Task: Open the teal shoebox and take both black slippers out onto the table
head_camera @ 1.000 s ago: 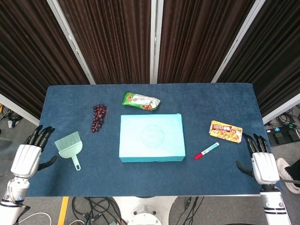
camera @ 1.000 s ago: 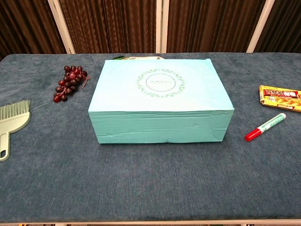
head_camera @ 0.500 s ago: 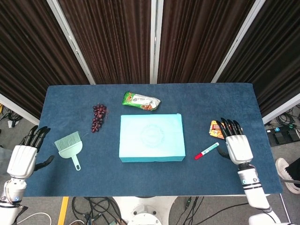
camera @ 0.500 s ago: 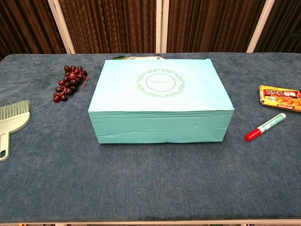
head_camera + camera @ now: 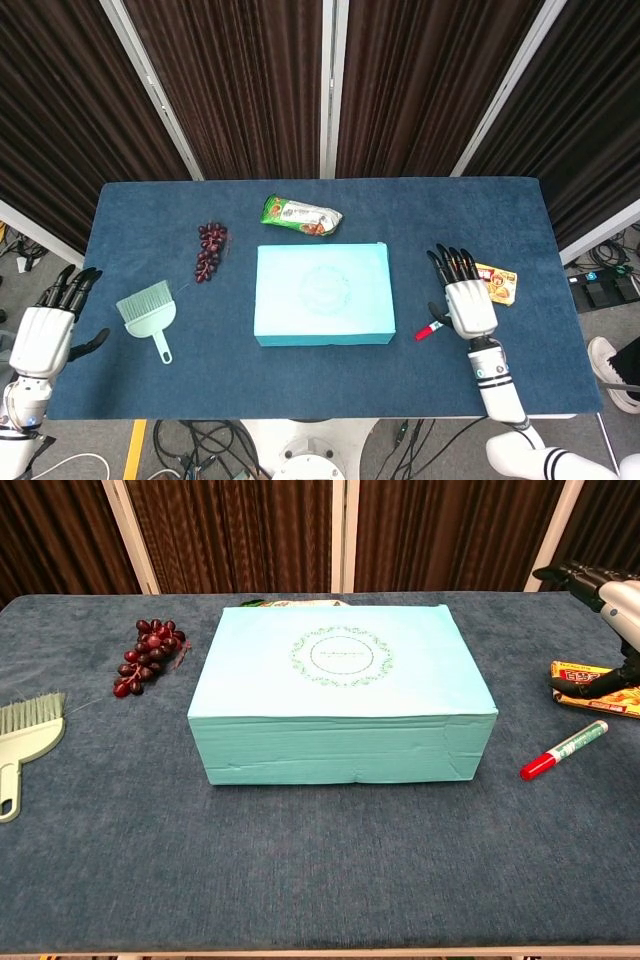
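The teal shoebox [image 5: 323, 295] [image 5: 340, 695] sits closed at the middle of the blue table, its lid flat with a round leafy print. No slippers show; the box hides whatever is inside. My right hand [image 5: 466, 297] [image 5: 612, 600] hovers to the right of the box with fingers spread and empty, above the red marker [image 5: 430, 328] [image 5: 564, 750] and the snack pack [image 5: 498, 283] [image 5: 594, 687]. My left hand [image 5: 45, 332] hangs open off the table's left edge, far from the box, and is absent from the chest view.
A bunch of dark grapes [image 5: 209, 250] [image 5: 148, 654] lies left of the box, with a green dustpan brush [image 5: 150, 312] [image 5: 25, 740] further left. A green snack bag [image 5: 300, 215] rests behind the box. Dark curtains hang behind the table.
My right hand has swept leftward from the table's right edge to just right of the box and now shows in the chest view. My left hand has drifted slightly outward.
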You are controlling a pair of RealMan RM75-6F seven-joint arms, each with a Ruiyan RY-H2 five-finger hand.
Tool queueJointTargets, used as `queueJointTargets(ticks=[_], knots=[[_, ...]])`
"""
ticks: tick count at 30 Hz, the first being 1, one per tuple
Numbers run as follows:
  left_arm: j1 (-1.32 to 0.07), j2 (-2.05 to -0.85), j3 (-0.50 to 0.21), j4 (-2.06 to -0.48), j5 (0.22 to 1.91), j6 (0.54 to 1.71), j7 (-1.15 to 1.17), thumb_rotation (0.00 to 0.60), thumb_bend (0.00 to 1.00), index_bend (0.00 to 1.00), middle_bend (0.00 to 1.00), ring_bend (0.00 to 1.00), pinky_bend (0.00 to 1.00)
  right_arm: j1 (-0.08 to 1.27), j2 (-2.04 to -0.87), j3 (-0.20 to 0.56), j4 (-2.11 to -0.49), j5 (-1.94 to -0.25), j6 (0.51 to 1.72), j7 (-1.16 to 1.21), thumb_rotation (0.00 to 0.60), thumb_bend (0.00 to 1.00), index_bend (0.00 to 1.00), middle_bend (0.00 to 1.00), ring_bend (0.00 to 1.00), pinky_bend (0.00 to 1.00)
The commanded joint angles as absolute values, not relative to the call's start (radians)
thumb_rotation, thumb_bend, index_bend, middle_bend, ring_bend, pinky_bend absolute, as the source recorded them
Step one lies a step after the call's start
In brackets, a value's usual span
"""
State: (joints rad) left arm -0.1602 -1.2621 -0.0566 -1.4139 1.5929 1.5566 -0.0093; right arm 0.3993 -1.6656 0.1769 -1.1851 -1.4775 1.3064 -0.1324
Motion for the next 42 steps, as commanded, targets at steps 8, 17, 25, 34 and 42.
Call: queueJointTargets(ticks=[8,17,25,34,42], knots=[[-0.16,-1.264,-0.054,-1.398,1.587,1.548,-0.021,0.6,0.19,0.09,0.12,0.03,0.28,0.43,-1.798,0.16,-1.039,-1.52,1.361,-0.06,0.6,0.17,0.0,0.0,0.0,0.0],[-0.158,-1.259,-0.051,-1.397,1.585,1.548,-0.027,0.6,0.19,0.09,0.12,0.03,0.28,0.467,-1.859,0.163,-0.987,-1.512,1.331,-0.055,0.6,0.17,0.0,0.0,0.0,0.0],[-0.167,-1.266,-0.036,-1.386,1.588,1.516,-0.048,0.6,0.19,0.09,0.12,0.03,0.28,0.477,-1.863,0.141,-0.987,-1.533,1.333,-0.015,0.6,0.17,0.0,0.0,0.0,0.0],[-0.167,-1.261,-0.037,-1.393,1.594,1.527,-0.042,0.6,0.19,0.09,0.12,0.03,0.28,0.47,-1.848,0.102,-1.028,-1.568,1.354,0.021,0.6,0.17,0.0,0.0,0.0,0.0],[-0.167,-1.262,-0.037,-1.396,1.592,1.524,-0.041,0.6,0.19,0.09,0.12,0.03,0.28,0.465,-1.827,0.07,-1.084,-1.59,1.35,0.029,0.6,0.17,0.0,0.0,0.0,0.0]])
